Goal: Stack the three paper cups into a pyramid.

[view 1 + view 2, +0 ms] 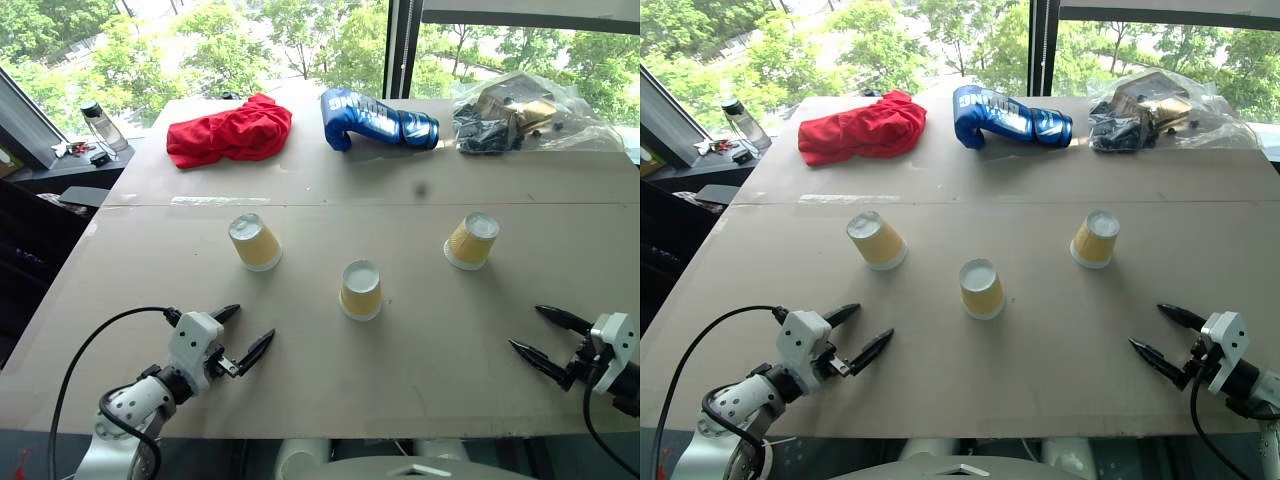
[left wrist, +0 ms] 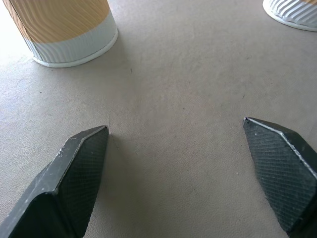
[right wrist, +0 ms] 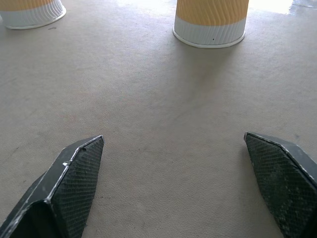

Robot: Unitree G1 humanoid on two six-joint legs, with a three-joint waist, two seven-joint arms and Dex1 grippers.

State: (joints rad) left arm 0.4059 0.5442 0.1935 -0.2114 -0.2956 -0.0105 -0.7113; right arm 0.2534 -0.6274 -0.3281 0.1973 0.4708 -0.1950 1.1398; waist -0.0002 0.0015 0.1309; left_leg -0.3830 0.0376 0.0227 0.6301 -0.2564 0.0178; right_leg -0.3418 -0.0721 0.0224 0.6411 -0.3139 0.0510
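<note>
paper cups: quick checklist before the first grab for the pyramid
1. Left gripper open and empty: ok.
2. Right gripper open and empty: ok.
3. All three cups upside down, wide rim on the table: ok.
4. Left cup, middle cup, right cup spaced apart, room to grasp: ok.
5. Two cups side by side as a base: not ok, none placed yet.
6. Red cloth and blue glove away from the cups: ok.

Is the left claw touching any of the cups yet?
Apart. In the left eye view, bare table lies between the open left gripper and the nearest cup.
</note>
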